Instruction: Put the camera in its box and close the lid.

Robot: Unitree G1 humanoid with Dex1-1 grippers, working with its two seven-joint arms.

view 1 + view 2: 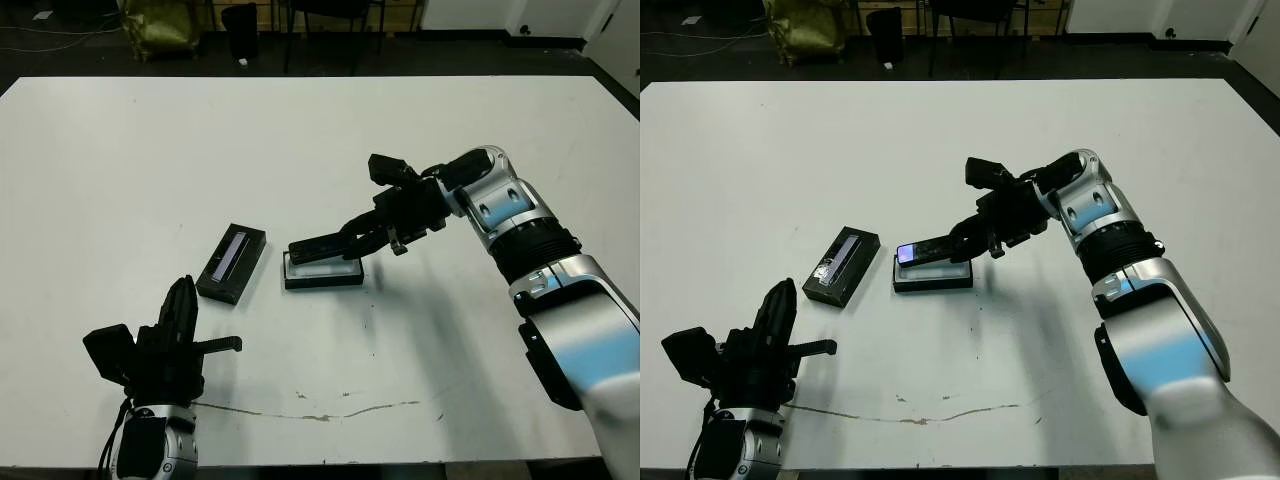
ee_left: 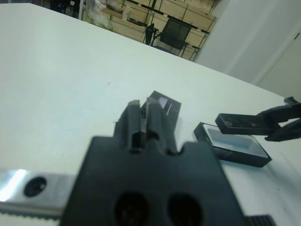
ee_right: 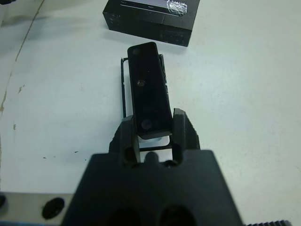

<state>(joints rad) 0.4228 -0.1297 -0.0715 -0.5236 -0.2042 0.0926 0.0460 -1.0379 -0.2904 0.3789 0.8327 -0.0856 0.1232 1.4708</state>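
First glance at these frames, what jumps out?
The right gripper draws the eye first: its jaws are clamped on one end of the camera, a slim black bar held just above the box, a white-lined tray at mid-table. To the robot's left of the box, the lid lies on the table, apart from it. The left gripper hangs near the table's front edge, jaws shut, holding nothing.

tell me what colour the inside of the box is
White, inside the black box; the left wrist view shows it best.
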